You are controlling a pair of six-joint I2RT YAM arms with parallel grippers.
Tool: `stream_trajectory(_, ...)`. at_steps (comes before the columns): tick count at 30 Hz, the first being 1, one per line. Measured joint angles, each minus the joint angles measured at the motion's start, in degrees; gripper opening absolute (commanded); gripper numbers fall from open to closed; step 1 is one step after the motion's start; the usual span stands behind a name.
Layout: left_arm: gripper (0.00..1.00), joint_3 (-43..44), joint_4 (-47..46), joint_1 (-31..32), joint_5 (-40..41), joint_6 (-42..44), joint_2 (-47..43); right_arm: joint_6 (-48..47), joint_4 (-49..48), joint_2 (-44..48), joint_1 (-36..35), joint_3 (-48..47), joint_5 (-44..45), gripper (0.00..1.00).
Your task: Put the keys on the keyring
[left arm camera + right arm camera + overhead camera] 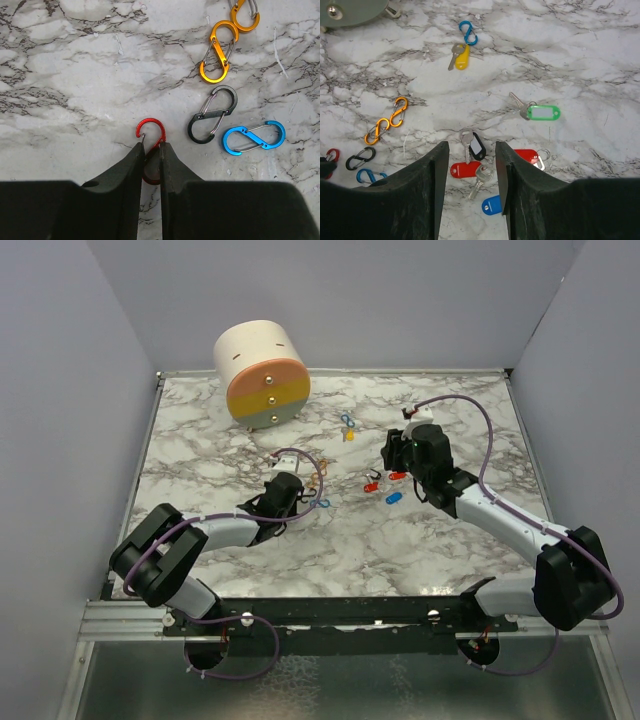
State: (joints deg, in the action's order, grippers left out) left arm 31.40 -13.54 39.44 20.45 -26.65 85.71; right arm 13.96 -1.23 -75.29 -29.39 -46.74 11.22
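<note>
The left end effector [151, 148] is clamped on a red clip [151, 120] lying on the marble desk [75, 75]. Well right of that clip, the right end effector [471, 150] hangs with its fingers apart above the keys [464, 170], which lie loose on the desk.

Red clip [150, 120] in left claw's [151, 147] grip
</note>
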Motion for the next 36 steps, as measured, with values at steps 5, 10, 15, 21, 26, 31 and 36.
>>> stream_trajectory(5, 0.36, 0.81, 0.59, 0.00, -0.35, 0.15, 0.70, 0.02, 0.00, 0.00, 0.00, 0.00, 0.09, 0.42)
stream_trajectory(10, 0.44, 1.09, 0.52, 0.00, -0.94, 0.17, 0.90, 0.20, 0.00, 0.00, 0.00, 0.00, 0.11, 0.42)
stream_trajectory(15, 0.44, 1.16, 0.55, 0.00, -0.94, 0.20, 0.87, 0.37, 0.00, 0.00, 0.00, 0.00, 0.11, 0.42)
stream_trajectory(21, 0.39, 1.16, 0.63, 0.00, -0.98, 0.13, 0.87, 0.37, 0.00, 0.00, 0.00, 0.00, 0.11, 0.41)
stream_trajectory(26, 0.24, 1.18, 1.05, -0.02, -0.96, -0.13, 0.83, 0.37, 0.00, 0.00, 0.00, 0.00, 0.11, 0.41)
stream_trajectory(31, 0.00, 1.38, 1.31, -0.11, -1.01, -0.72, 0.81, 0.37, 0.00, 0.00, 0.00, 0.00, 0.11, 0.42)
stream_trajectory(36, 0.00, 1.95, 1.79, -0.11, -1.46, -0.85, 1.05, 0.37, 0.00, 0.00, 0.00, 0.00, 0.11, 0.41)
